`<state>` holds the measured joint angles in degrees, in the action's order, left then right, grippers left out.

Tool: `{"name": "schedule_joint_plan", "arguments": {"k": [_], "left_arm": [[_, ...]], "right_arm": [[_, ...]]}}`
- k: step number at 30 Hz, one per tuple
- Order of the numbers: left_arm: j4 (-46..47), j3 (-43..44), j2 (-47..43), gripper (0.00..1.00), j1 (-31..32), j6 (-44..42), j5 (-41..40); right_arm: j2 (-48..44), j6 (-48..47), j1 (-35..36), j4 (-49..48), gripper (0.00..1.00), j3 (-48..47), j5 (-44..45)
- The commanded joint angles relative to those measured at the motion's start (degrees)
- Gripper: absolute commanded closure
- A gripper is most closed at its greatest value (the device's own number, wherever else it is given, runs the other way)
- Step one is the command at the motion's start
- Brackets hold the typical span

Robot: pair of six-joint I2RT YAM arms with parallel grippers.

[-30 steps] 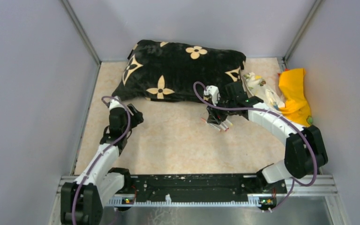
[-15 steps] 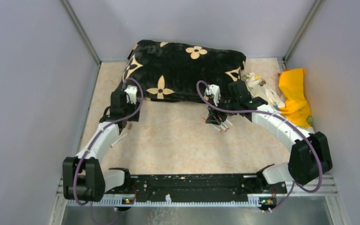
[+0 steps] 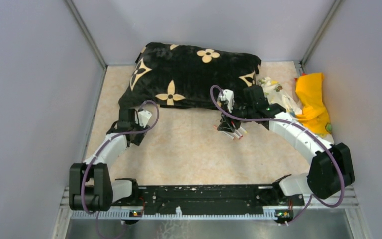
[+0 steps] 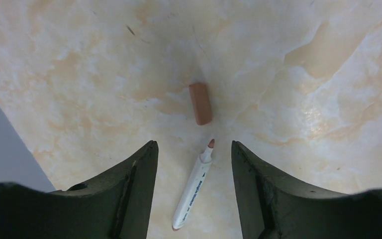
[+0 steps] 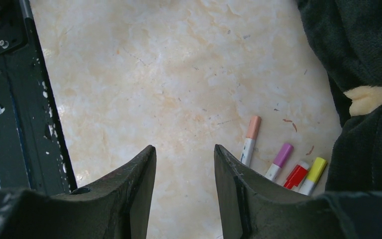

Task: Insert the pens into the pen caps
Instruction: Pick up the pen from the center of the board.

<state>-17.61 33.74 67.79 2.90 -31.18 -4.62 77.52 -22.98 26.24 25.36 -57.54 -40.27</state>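
Note:
In the left wrist view an uncapped white pen (image 4: 194, 189) with a brownish tip lies on the table between my open left gripper's (image 4: 193, 144) fingers. Its tip points at a loose brown-orange cap (image 4: 200, 103) lying just beyond it. In the top view the left gripper (image 3: 134, 135) hangs low over the table's left side, covering the pen. My right gripper (image 5: 185, 148) is open and empty. Several capped pens lie just to its right: orange (image 5: 253, 127), purple (image 5: 283, 154), red (image 5: 297, 174) and yellow (image 5: 317, 168). They also show in the top view (image 3: 237, 133).
A black cushion (image 3: 194, 74) with cream flowers fills the back of the table, its edge close to the capped pens (image 5: 368, 74). A yellow cloth (image 3: 312, 99) and white clutter (image 3: 278, 94) lie at the back right. Grey walls close in both sides.
The left gripper swung up toward the cushion, then came back toward me and down over the uncapped pen. The right arm has hardly moved.

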Motion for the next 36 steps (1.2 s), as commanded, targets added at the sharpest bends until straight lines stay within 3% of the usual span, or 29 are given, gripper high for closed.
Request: {"name": "schedule_joint_plan", "arguments": {"k": [1,5,14,17,20,24,31,36], "left_arm": [[-6.6,2.8,4.2,0.39,-2.0,-4.1,1.8],[-8.3,2.1,4.7,0.40,-3.8,-4.8,1.1],[-8.2,0.9,7.4,0.59,-6.0,-7.0,3.8],[-10.1,2.4,10.8,0.71,-6.6,-7.1,6.9],[-11.7,3.2,13.0,0.75,-6.6,-6.4,10.5],[-11.6,1.9,11.8,0.99,-6.6,-7.0,12.3],[-7.4,1.3,6.3,1.00,-5.2,-3.4,15.2],[-6.5,6.9,12.9,1.00,-3.8,3.0,20.0]], "right_arm": [[-1.8,-1.1,0.5,-1.2,0.55,-0.7,-1.2],[-1.9,-1.1,0.5,-1.1,0.55,-0.7,-1.7],[-3.3,-1.1,0.5,-1.3,0.55,-0.4,-2.2],[-3.5,-1.0,0.5,-1.4,0.55,-0.4,-2.0],[-3.6,-1.0,0.5,-1.5,0.55,-0.4,-1.8],[-3.5,-1.1,0.4,-1.5,0.55,-0.4,-1.9],[-3.0,-1.1,0.5,-1.5,0.55,-0.3,-1.8],[-2.9,-1.2,0.4,-1.8,0.55,-0.2,-1.1]]}}
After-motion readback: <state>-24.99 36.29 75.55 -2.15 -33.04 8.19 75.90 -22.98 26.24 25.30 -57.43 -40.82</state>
